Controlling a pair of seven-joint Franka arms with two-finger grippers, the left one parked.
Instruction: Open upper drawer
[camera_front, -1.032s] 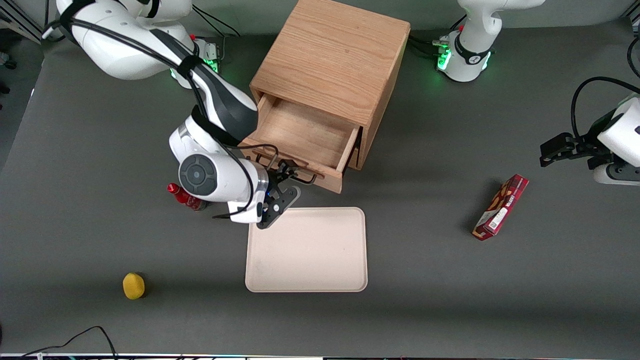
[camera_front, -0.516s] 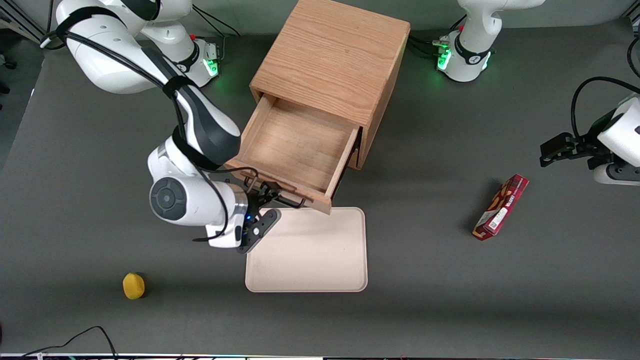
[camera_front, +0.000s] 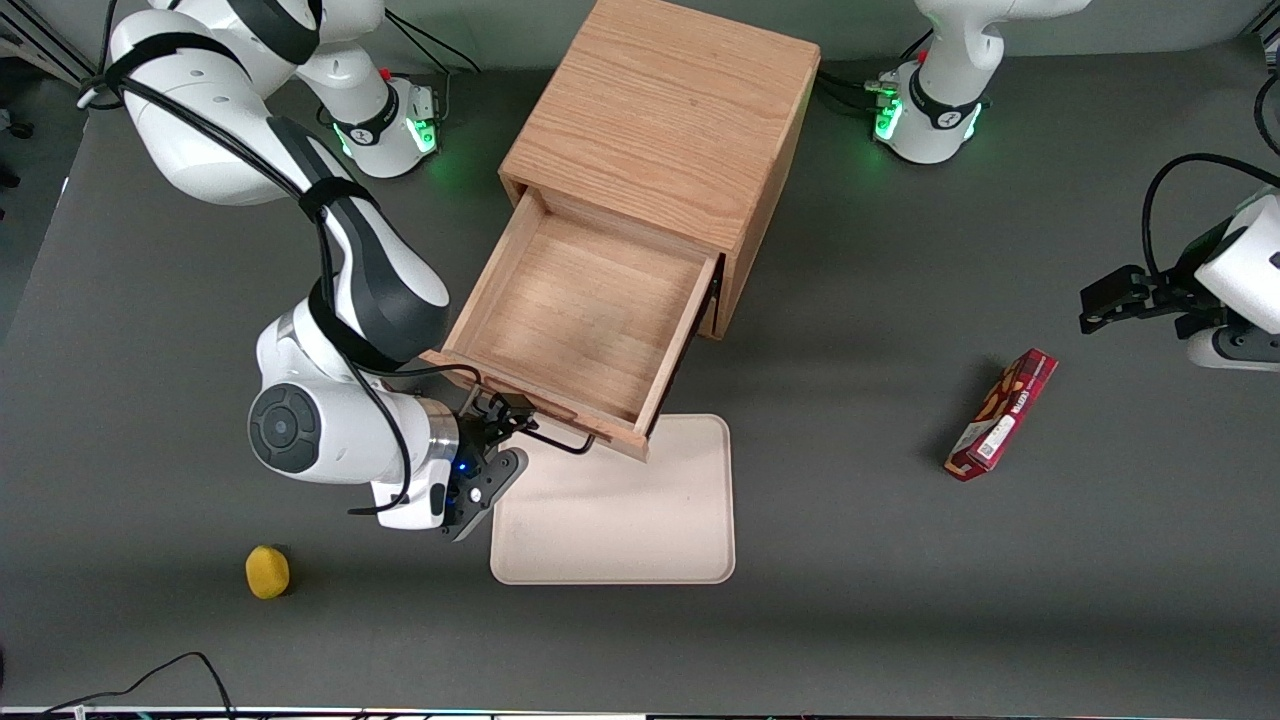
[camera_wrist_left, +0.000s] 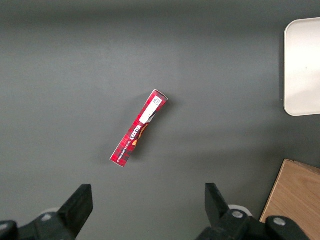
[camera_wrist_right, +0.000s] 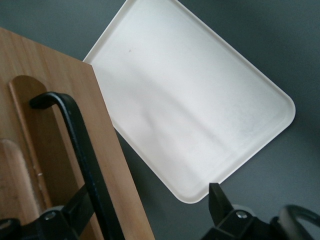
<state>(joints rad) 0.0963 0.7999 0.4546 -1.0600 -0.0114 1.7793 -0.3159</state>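
Observation:
The upper drawer (camera_front: 580, 320) of the oak cabinet (camera_front: 660, 110) stands pulled far out, and its bare wooden inside shows. Its front overhangs the edge of the beige tray. The black wire bar handle (camera_front: 548, 440) is on the drawer front, which faces the front camera. My right gripper (camera_front: 497, 428) is at the handle's end nearest the working arm. In the right wrist view the gripper (camera_wrist_right: 147, 200) is open. One finger (camera_wrist_right: 75, 212) sits against the handle bar (camera_wrist_right: 82, 150) by the drawer front (camera_wrist_right: 55, 125); the other finger (camera_wrist_right: 217, 202) is well apart. The lower drawer is hidden beneath the upper one.
A beige tray (camera_front: 615, 500) lies nearer the front camera than the cabinet and shows in the right wrist view (camera_wrist_right: 200, 100). A yellow object (camera_front: 267, 572) lies toward the working arm's end. A red box (camera_front: 1000, 415) lies toward the parked arm's end and shows in the left wrist view (camera_wrist_left: 139, 129).
The upper drawer has slid steadily farther out of the cabinet toward the front camera. My right gripper moved the same way at the handle.

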